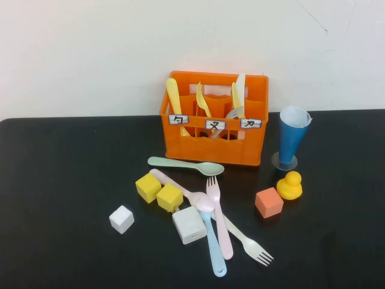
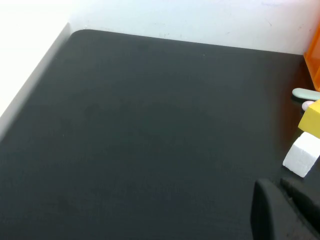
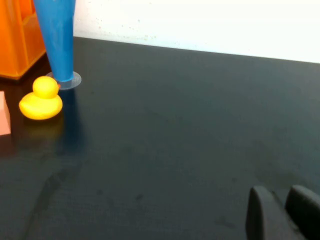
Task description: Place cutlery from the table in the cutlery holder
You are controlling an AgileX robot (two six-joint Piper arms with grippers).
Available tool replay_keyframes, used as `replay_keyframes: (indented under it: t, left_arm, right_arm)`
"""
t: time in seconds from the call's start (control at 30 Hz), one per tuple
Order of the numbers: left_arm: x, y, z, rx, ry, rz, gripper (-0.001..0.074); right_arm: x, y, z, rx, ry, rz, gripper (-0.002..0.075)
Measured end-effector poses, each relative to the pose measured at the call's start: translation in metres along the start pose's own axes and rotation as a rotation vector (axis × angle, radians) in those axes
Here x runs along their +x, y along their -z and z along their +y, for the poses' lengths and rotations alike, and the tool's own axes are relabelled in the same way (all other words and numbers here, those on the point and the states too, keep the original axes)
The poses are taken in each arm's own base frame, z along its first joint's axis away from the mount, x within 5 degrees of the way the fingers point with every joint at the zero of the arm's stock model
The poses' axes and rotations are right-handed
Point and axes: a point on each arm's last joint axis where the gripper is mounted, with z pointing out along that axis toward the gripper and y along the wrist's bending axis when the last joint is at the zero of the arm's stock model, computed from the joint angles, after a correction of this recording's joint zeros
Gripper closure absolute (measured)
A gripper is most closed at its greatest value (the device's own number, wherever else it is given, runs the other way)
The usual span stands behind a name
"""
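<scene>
The flat matte black table carries an orange slotted plastic cutlery holder at the rear centre, upright, with 3 white labels on its front and several pale yellow and white utensils standing in its compartments; the slim cream-white plastic fork lies flat on the table in front of the holder, tines pointing toward the near right, its handle running under a pink plastic fork and touching a light-blue utensil; a mint-green plastic spoon lies just before the holder; 2 yellow cubes, 1 small white cube and 1 larger white block sit beside the pile; a blue conical cup, a yellow rubber duck and a salmon cube stand to the right; the left gripper hovers high over bare table well left of the objects, fingers nearly together, holding nothing; the right gripper hovers over bare table right of the duck, fingers slightly apart, holding nothing.
</scene>
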Motion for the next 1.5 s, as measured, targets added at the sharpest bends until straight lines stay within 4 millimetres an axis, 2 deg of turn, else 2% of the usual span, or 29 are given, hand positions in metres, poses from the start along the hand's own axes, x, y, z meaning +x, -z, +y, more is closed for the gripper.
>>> replay_keyframes:
  t: [1.5]
  left_arm:
    - [0.0,0.0,0.0,0.0,-0.002,0.0,0.0736]
  right_arm:
    - [-0.0017,0.0,-0.0001,0.001,-0.03,-0.019,0.0636]
